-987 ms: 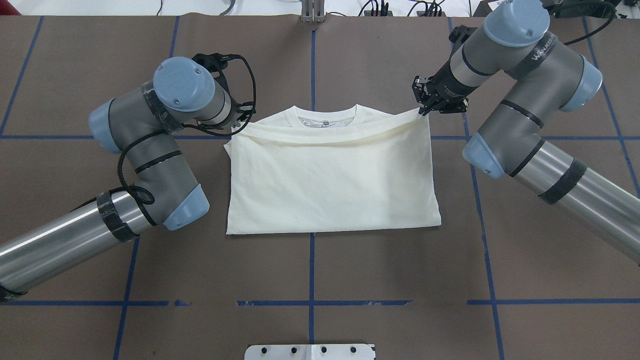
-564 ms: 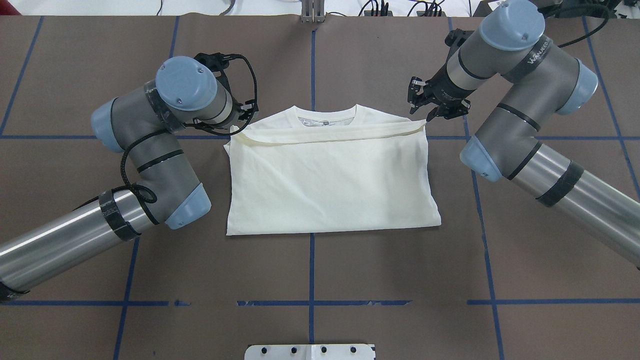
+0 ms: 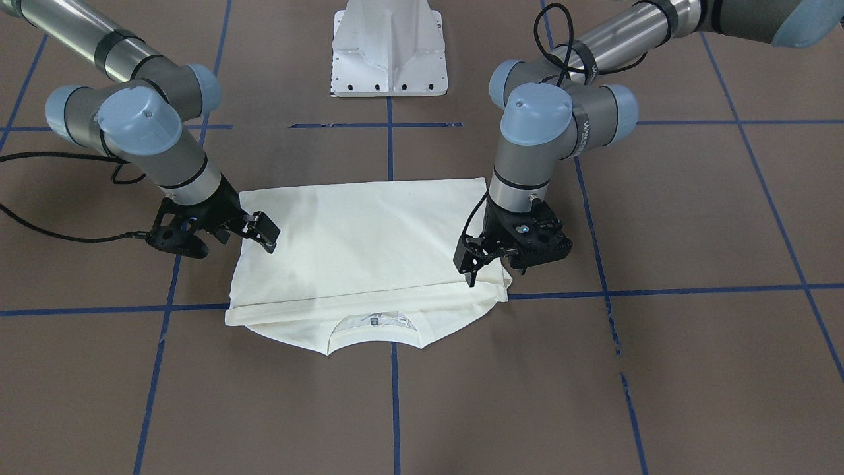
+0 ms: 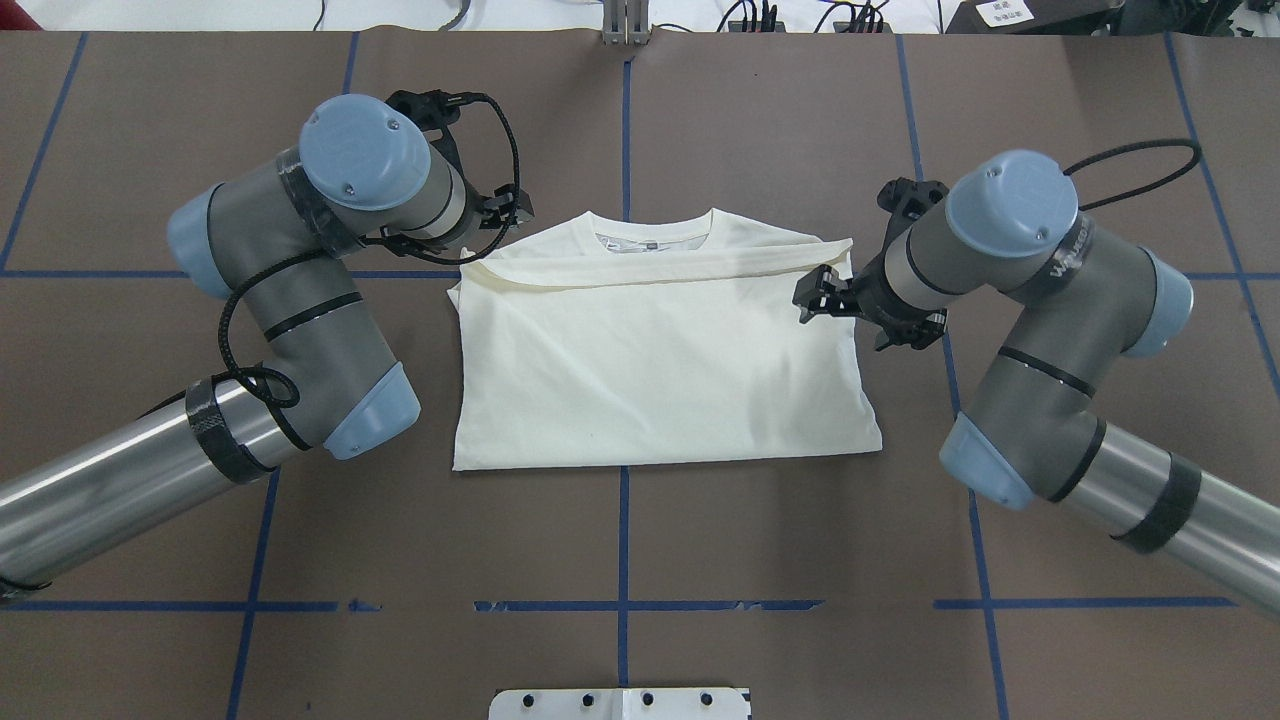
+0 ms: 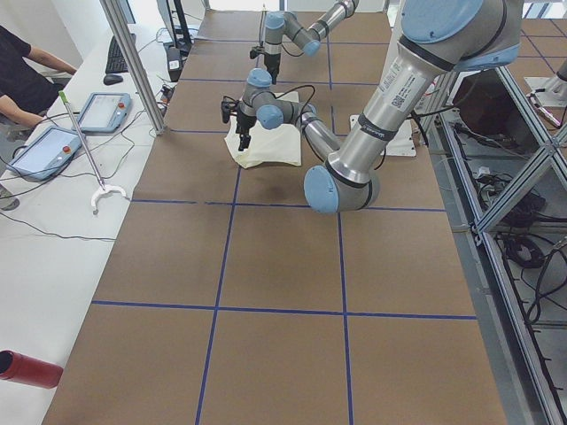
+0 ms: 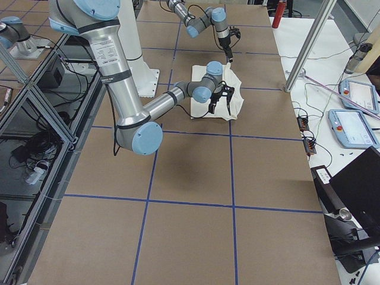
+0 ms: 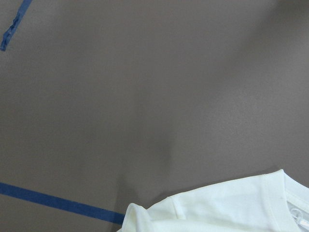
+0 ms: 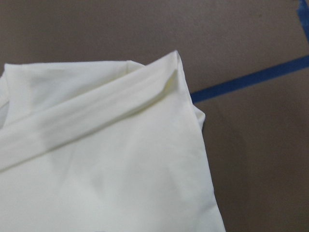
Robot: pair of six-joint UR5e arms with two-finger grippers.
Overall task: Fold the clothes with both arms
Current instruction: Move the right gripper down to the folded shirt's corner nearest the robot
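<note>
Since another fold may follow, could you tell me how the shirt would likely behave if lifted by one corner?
Probably floppy: the shirt lies in soft layers, its upper edge wavy, so a corner lift would likely unfold it. Likely light, being thin cloth lying flat. A push may bunch it rather than slide it.

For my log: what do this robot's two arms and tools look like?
Both the left arm and right arm are silver-grey tubes with light blue joint caps, black tape bands and looping black cables. The right one carries a lettered band. The left tool and right tool are black, two-fingered.
</note>
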